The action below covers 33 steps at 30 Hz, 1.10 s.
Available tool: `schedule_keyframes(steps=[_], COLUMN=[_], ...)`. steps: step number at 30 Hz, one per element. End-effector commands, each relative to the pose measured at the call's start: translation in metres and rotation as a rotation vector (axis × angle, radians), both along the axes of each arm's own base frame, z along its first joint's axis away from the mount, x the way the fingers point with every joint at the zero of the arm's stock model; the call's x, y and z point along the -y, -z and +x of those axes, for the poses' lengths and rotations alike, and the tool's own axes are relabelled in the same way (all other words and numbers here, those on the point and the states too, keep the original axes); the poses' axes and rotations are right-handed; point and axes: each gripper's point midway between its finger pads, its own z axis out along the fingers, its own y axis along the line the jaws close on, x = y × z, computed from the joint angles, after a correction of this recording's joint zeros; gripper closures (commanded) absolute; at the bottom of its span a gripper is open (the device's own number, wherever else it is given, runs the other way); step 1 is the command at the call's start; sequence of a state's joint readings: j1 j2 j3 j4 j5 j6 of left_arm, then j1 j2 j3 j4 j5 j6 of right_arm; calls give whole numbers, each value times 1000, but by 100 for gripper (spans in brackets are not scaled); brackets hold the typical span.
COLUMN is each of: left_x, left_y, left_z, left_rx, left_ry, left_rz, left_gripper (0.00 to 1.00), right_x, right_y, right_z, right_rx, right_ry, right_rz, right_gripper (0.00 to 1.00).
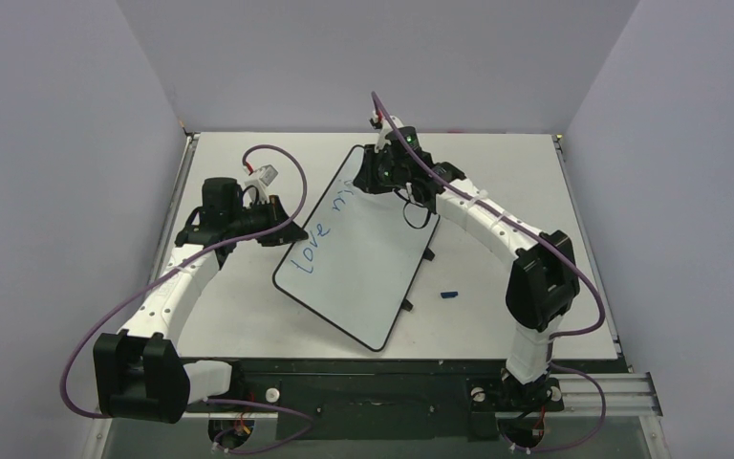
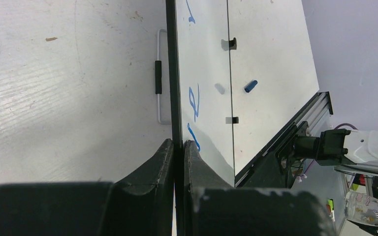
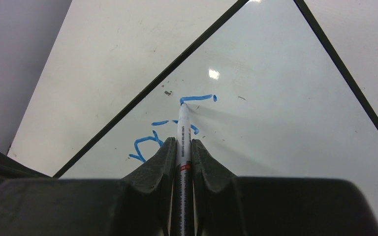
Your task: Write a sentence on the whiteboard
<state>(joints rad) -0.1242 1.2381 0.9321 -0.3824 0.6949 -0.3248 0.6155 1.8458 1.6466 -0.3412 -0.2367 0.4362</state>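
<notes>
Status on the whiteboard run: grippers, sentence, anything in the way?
Left gripper shut on whiteboard edge. Right gripper shut on marker, tip on board. Sentence: "love" done, second word begun. Blue cap on table, not blocking.

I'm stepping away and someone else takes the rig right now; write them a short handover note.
Left gripper: shut on the black rim of the large glossy white rectangular whiteboard.
Right gripper: shut on a slim white marker, tip touching the board's far end.
A small blue cap lies on the table, right of the board.
Done: blue handwritten "love" and the first strokes of a second word.
Left: the remaining words.
</notes>
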Motion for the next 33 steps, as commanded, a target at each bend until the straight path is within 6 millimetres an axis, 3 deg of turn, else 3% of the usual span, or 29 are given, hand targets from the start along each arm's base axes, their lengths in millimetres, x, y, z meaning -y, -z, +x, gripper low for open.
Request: schedule_keyframes(steps=[1, 10, 23, 33], left_x=[9, 9, 11, 10], left_y=[-30, -30, -29, -30], left_z=[8, 7, 7, 7], left_rx=[164, 165, 163, 165], left_ry=[77, 78, 83, 80], left_rz=[2, 2, 4, 5], left_gripper=[100, 100, 100, 100], right_x=[6, 22, 11, 12], right_y=[4, 14, -12, -1], right_z=[-12, -10, 17, 12], right_rx=[-7, -15, 26, 3], right_ry=[-1, 31, 42, 36], right_rz=[-14, -37, -8, -15], right_gripper=[100, 100, 100, 100])
